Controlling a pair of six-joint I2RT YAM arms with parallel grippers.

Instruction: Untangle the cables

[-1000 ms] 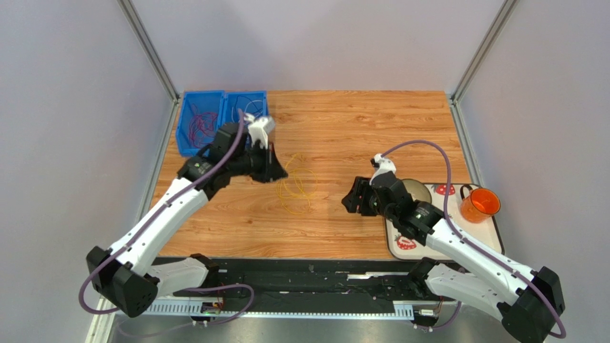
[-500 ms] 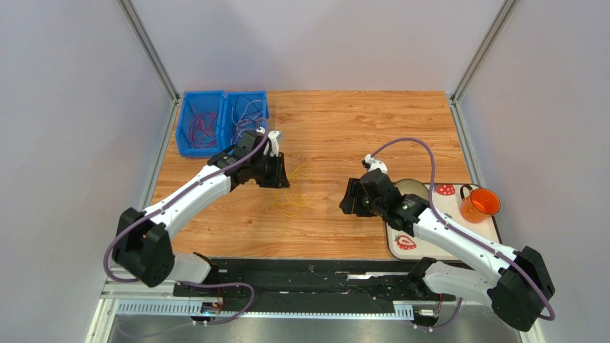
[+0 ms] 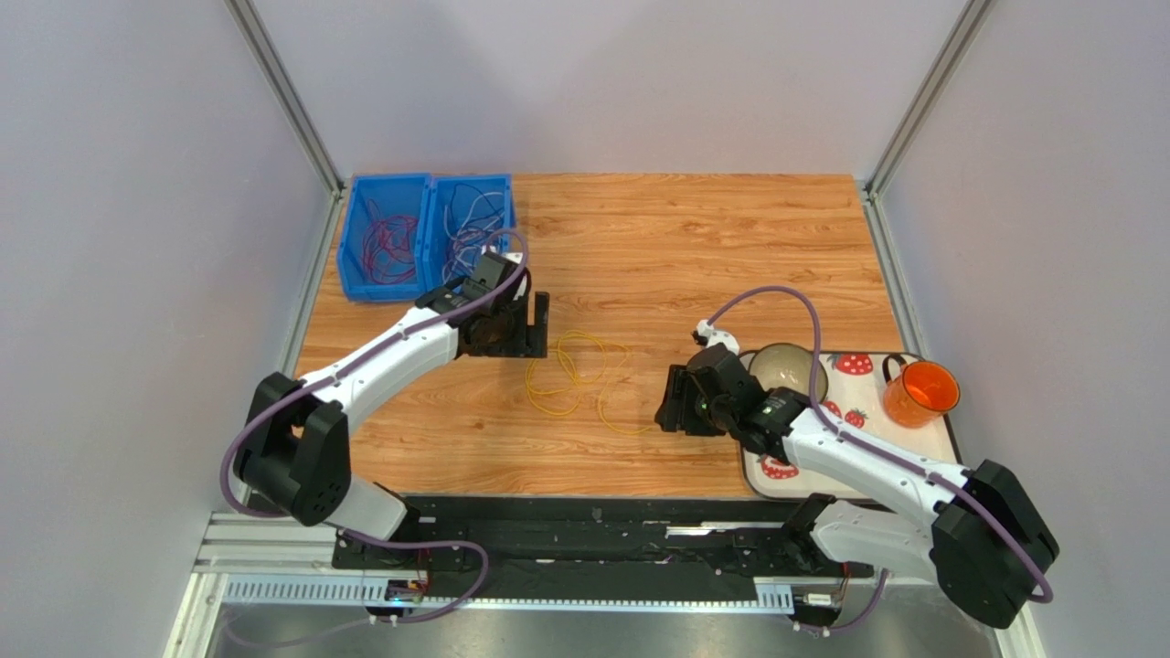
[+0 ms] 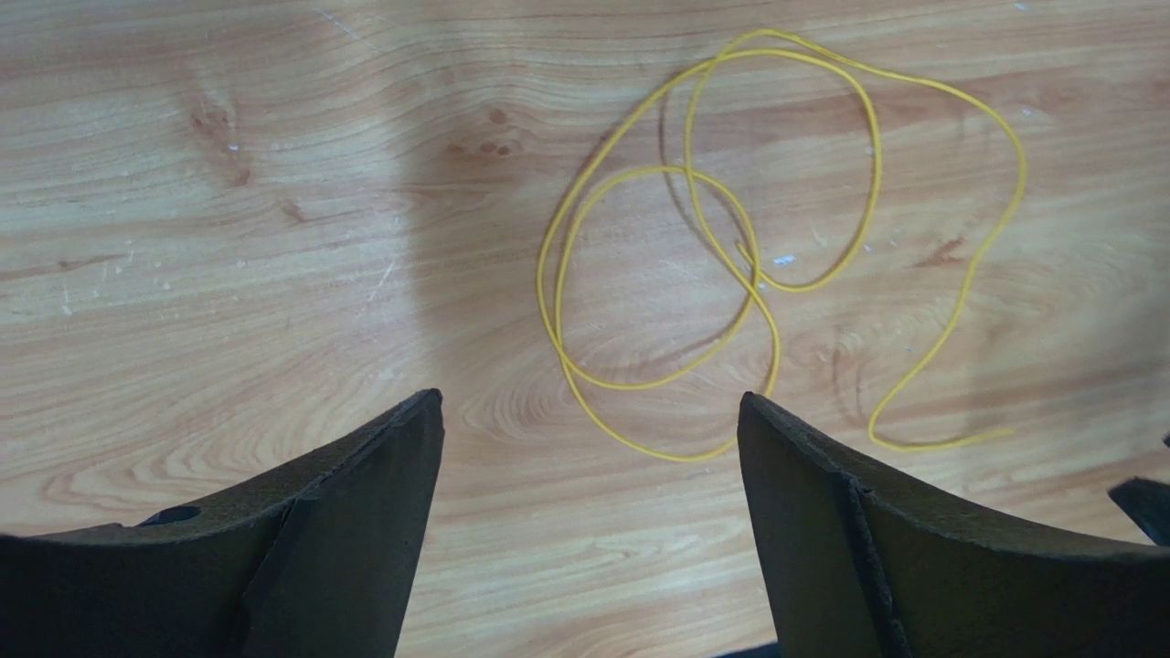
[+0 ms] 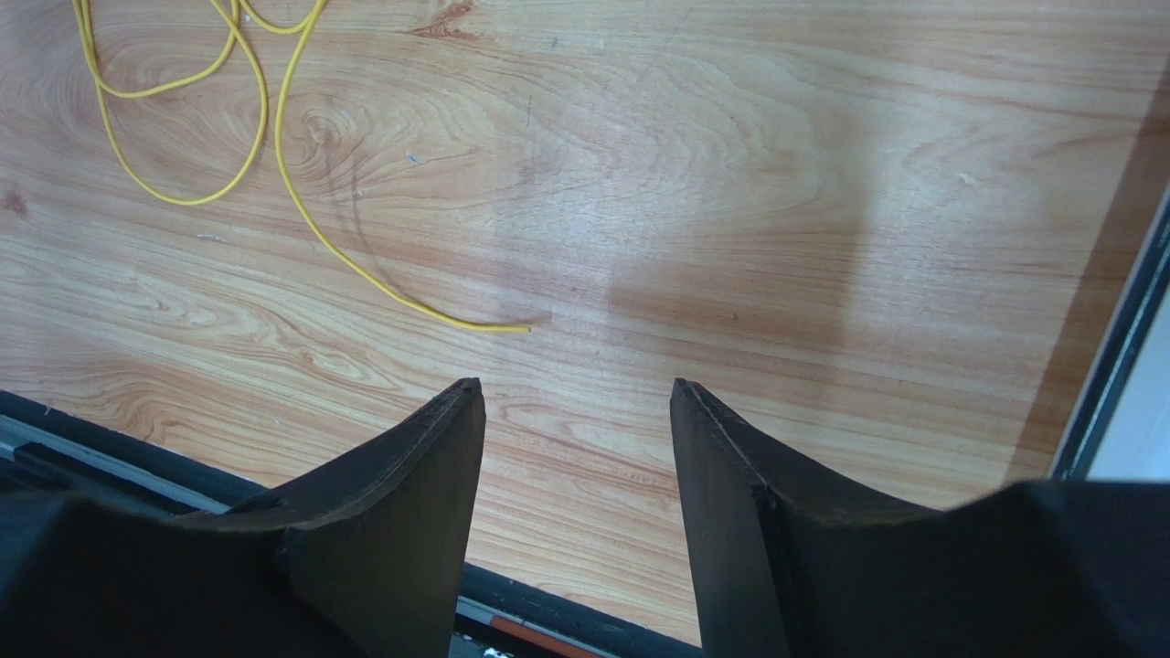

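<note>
- The light-brown wooden bench [image 3: 714, 233] is carrying everything, with grey walls rising around it.
- The left white-and-black robot arm [image 3: 398, 359] is reaching from the near edge toward the bench's middle-left. Its black end effector [image 3: 533, 326] is hanging low over the wood, just left of the loose yellow wire.
- In the left wrist view, that left end effector [image 4: 591, 411] is standing wide open and gripping nothing, with bare wood showing between its fingers.
- The right white-and-black robot arm [image 3: 852, 459] is stretching in from the right. Its end effector [image 3: 669, 398] is hovering near the wire's right-hand tail.
- In the right wrist view, the right end effector [image 5: 577, 398] is standing partly open with nothing in its gap.
- Two blue plastic bins [image 3: 430, 226] are sitting side by side at the far-left corner. They are holding the sorted cables: red and purple loops [image 3: 389, 244] in the left bin, purple and pale ones [image 3: 474, 206] in the right.
- A white strawberry-printed tray [image 3: 923, 436] is lying at the right edge.
- A pale round bowl [image 3: 786, 363] is resting on the tray.
- An orange plastic cup [image 3: 920, 394] is standing on the tray's right end.
- One thin yellow wire cable [image 3: 577, 370] is lying flat on the wood between the two end effectors, touching neither.
- The left wrist view is showing that cable [image 4: 751, 278] curling in overlapping loops, and the right wrist view is showing its free end [image 5: 279, 144] trailing toward the near edge.
</note>
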